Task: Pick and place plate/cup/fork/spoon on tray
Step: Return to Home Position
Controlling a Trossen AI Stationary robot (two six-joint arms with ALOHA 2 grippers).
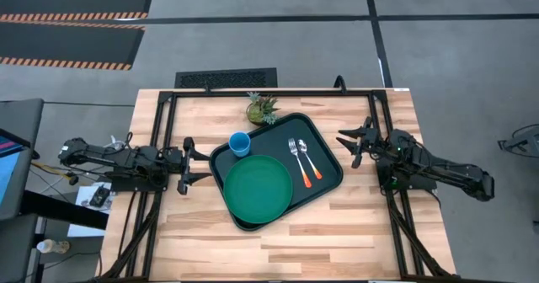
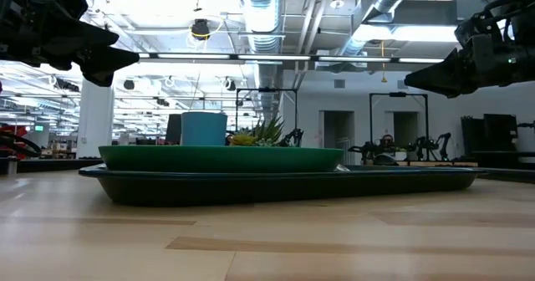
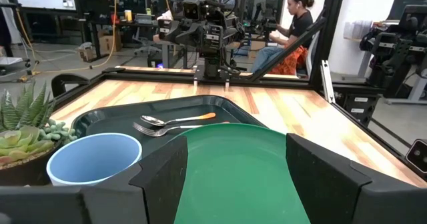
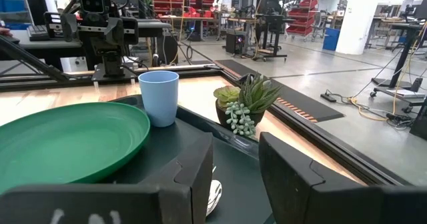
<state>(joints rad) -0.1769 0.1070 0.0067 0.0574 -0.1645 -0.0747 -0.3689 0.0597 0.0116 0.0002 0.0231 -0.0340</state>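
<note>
The dark tray (image 1: pixel 324 152) lies slantwise on the table's middle. On it lie the green plate (image 1: pixel 258 189) at its near end, the light-blue cup (image 1: pixel 240 143) upright at its far left corner, and the fork (image 1: pixel 297 160) and the spoon (image 1: pixel 309 162) side by side on its right part, orange handles toward the near edge. My left gripper (image 1: pixel 193 165) is open and empty, just left of the tray, above the table. My right gripper (image 1: pixel 357 145) is open and empty, just right of the tray.
A small potted succulent (image 1: pixel 262 109) stands on the table just beyond the tray's far edge. A black frame (image 1: pixel 278 90) runs along the table's far edge and sides. Bare wood lies near the front edge. A seated person (image 3: pixel 293 24) shows beyond the table.
</note>
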